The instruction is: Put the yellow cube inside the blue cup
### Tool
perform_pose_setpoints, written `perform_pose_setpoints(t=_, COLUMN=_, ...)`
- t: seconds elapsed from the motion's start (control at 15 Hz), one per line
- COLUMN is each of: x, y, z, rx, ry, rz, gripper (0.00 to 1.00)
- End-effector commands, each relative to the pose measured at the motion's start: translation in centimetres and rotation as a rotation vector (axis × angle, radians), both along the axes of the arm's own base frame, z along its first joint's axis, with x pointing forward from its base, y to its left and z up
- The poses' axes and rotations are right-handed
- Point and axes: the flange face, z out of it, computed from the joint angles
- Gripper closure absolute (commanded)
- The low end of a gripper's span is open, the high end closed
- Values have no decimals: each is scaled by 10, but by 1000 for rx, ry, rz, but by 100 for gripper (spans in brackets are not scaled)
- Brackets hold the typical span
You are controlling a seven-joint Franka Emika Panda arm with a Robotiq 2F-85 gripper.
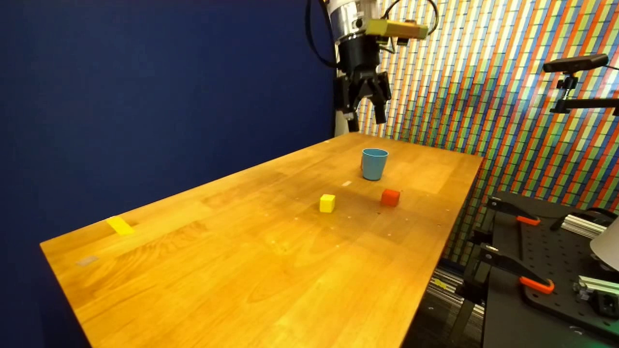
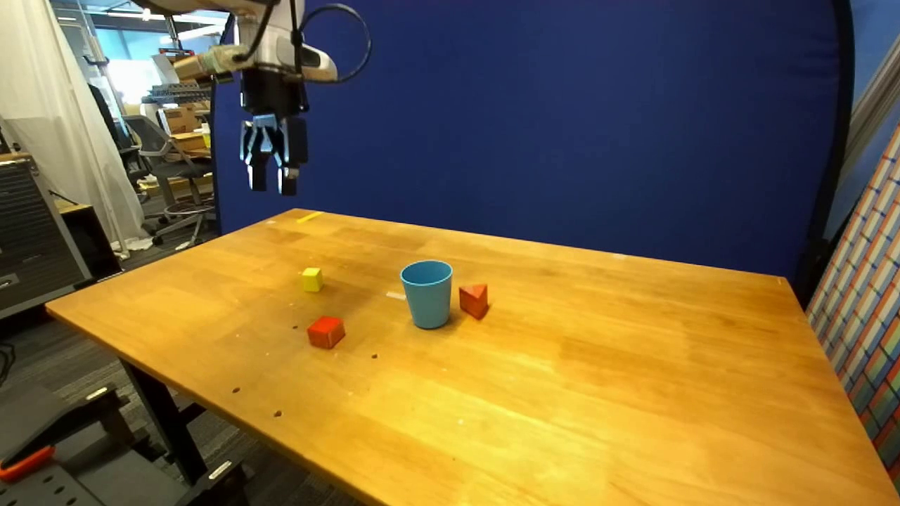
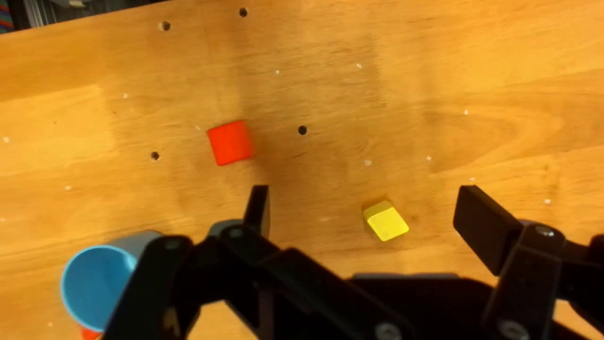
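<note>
1. The yellow cube (image 3: 388, 224) is seen as small, bright, straight-edged.
2. It is placed on the table (image 1: 251, 270), apart from the blue cup (image 2: 429, 302).
3. The gripper (image 2: 273, 185) is held above, fingers spread.

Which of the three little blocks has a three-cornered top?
The red wedge beside the cup, in an exterior view. Its top is a triangle, while the yellow cube and the red block have four-sided tops.

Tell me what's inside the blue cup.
In the wrist view, the blue cup shows only plain blue inner surface. The gripper covers part of the opening, and the bottom can't be made out, so something could be hidden.
</note>
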Motion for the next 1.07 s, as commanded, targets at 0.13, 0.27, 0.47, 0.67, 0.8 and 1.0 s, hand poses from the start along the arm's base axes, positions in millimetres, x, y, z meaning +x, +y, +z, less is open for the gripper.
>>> perform_pose_setpoints(t=0.13, x=42, y=25, z=-67, rx=26, ry=123, rz=-21, gripper=0)
perform_pose_setpoints(t=0.27, x=26, y=23, z=-69, rx=5, ry=100, rz=-12, gripper=0)
perform_pose_setpoints(t=0.47, x=38, y=18, z=-103, rx=13, ry=184, rz=-39, gripper=0)
perform_pose_setpoints(t=0.67, x=52, y=14, z=-133, rx=17, ry=207, rz=-52, gripper=0)
perform_pose_setpoints(t=0.8, x=65, y=15, z=-151, rx=28, ry=212, rz=-44, gripper=0)
perform_pose_setpoints(t=1.0, x=84, y=19, z=-167, rx=44, ry=216, rz=-30, gripper=0)
